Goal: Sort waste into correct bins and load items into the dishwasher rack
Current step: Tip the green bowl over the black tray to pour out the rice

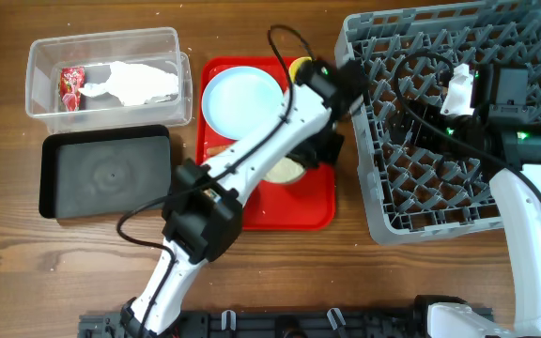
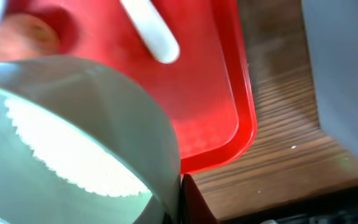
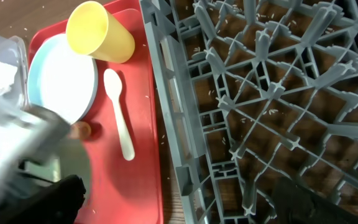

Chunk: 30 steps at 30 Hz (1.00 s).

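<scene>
My left gripper [image 1: 310, 155] is shut on the rim of the pale green bowl [image 2: 73, 124], which holds white rice [image 2: 61, 149] and sits over the red serving tray [image 1: 294, 211]. On that tray are a light blue plate [image 1: 240, 99], a yellow cup [image 3: 98, 31], a white plastic spoon [image 3: 120, 121] and a small brown lump [image 3: 83, 129]. An orange carrot [image 1: 218, 150] shows by the arm. My right gripper [image 3: 179, 211] is open and empty over the left part of the grey dishwasher rack [image 1: 440, 188]. The light blue bowl is out of view.
The clear tub [image 1: 40, 56] at the back left holds a red wrapper [image 1: 70, 86] and a white napkin [image 1: 139, 83]. The black tray [image 1: 106, 174] lies in front of it. Rice grains lie scattered in the rack [image 3: 260, 93].
</scene>
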Each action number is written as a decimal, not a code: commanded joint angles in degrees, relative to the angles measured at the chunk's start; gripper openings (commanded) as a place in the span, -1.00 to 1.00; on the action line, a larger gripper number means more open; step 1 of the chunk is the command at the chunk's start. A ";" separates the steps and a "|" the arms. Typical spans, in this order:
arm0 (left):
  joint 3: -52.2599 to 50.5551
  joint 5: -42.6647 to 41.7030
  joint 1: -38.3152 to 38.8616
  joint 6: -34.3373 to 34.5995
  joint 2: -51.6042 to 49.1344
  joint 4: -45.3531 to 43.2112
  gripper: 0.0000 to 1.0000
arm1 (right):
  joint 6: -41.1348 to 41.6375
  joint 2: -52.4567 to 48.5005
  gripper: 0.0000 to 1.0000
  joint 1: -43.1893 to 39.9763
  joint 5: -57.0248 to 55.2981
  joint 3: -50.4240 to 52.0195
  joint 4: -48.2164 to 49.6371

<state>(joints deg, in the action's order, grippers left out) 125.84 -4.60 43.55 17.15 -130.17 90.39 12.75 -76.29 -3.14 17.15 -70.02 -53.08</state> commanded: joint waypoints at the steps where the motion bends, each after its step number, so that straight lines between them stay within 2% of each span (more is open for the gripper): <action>1: 3.50 -0.98 -6.47 -0.15 4.72 3.26 -0.92 | -0.79 -0.37 0.99 0.28 -1.03 -0.83 0.37; 7: 3.48 -3.69 -27.50 -3.39 10.80 6.16 -0.92 | -0.81 -0.37 1.00 0.28 -1.03 -0.85 0.09; 10: 3.48 -10.01 -41.31 -7.76 12.55 6.16 -0.92 | -0.81 -0.37 0.99 0.28 -1.03 -0.83 0.00; 14: -1.97 -22.99 -52.83 -16.24 12.55 6.16 -0.92 | -0.81 -0.37 0.99 0.28 -1.03 -0.83 -0.37; 16: -5.38 -25.00 -55.76 -18.91 13.05 6.16 -0.92 | -0.79 -0.37 1.00 0.28 -1.01 -0.85 -0.55; 20: -14.64 -30.38 -60.11 -28.46 16.72 6.08 -0.92 | -0.61 -0.37 0.99 0.28 -0.98 -0.83 -0.55; 22: -21.22 -38.27 -64.24 -36.30 17.38 4.90 -0.92 | -0.59 -0.37 0.99 0.28 -0.96 -0.83 -0.59; 26: -33.03 -52.09 -73.29 -47.54 17.38 1.29 -0.92 | -0.59 -0.37 0.99 0.28 -0.96 -0.83 -1.22; 30: -41.38 -59.25 -81.68 -58.84 17.35 1.05 -0.92 | -0.07 -0.37 1.00 0.28 -0.72 -0.83 -1.44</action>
<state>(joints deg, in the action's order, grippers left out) 88.33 -55.16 -33.87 -31.29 -113.67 91.53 12.78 -76.29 -3.16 16.67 -70.02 -54.39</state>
